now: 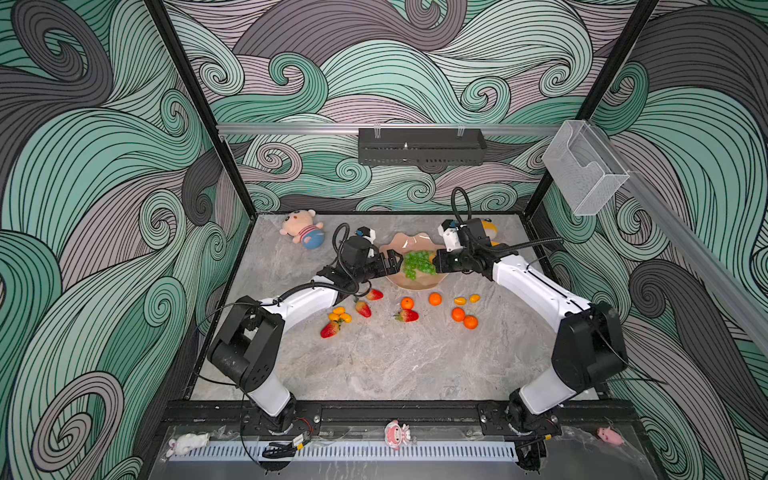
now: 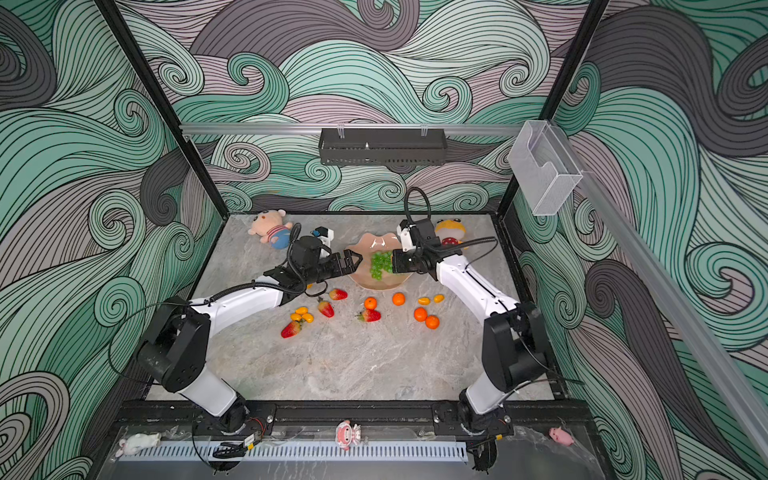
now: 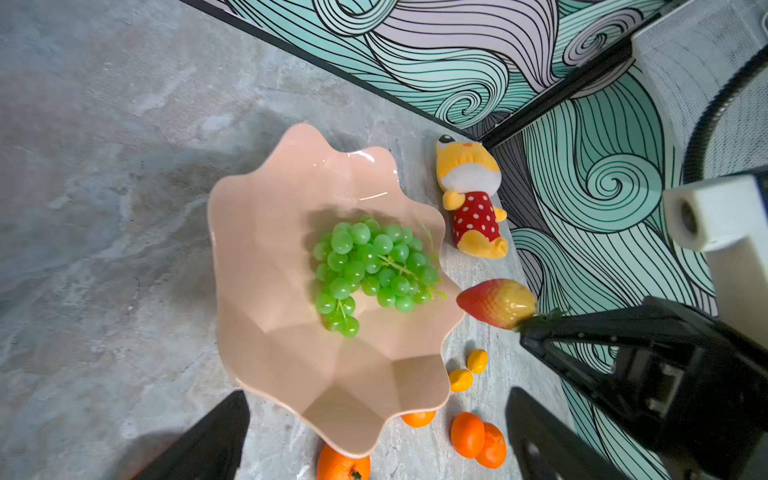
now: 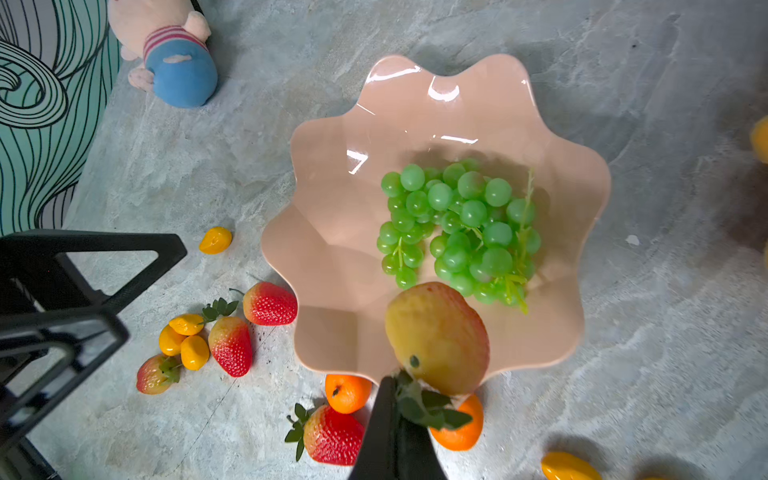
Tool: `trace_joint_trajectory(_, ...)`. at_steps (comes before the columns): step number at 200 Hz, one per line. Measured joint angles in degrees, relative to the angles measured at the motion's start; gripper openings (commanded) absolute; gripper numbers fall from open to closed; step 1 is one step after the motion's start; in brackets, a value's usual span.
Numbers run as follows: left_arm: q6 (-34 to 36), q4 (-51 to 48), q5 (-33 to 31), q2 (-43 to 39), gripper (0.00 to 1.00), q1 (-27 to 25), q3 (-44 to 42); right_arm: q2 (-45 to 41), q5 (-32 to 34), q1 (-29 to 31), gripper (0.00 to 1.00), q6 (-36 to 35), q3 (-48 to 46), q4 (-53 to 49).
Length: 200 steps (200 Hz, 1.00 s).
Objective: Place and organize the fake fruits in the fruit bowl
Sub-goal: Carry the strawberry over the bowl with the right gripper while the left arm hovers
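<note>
The salmon-pink fruit bowl (image 1: 405, 243) (image 4: 353, 208) stands at the back middle of the table, and the green grape bunch (image 1: 419, 264) (image 3: 370, 266) lies in it. My right gripper (image 4: 395, 395) is shut on the green leaves of a yellow-red strawberry (image 4: 438, 336) (image 3: 496, 303), which hangs over the bowl's right rim. My left gripper (image 1: 397, 264) (image 3: 378, 399) is open at the bowl's left rim, with nothing between its fingers. Loose on the table in front of the bowl lie strawberries (image 1: 407, 316), tangerines (image 1: 434, 299) and kumquats (image 1: 459, 300).
A pink plush doll (image 1: 302, 228) lies at the back left. A yellow red-dotted plush (image 2: 449, 232) sits behind the right wrist. A black rack (image 1: 422, 146) hangs on the back wall. Small toys (image 1: 397, 434) sit on the front rail.
</note>
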Motion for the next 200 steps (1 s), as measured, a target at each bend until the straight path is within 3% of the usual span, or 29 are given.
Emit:
trace_joint_trajectory(91,-0.1,-1.1,4.0,0.0,0.99,6.1,0.0,16.4,-1.5,4.8,0.0,-4.8,17.7,0.0)
trace_joint_trajectory(140,-0.2,-2.0,12.2,2.1,0.99,9.8,2.0,24.6,-0.1,4.7,0.0,-9.6,26.0,-2.1)
trace_joint_trajectory(200,1.2,-6.9,21.0,3.5,0.99,15.9,7.9,29.2,4.4,5.1,0.0,-13.8,29.6,-3.8)
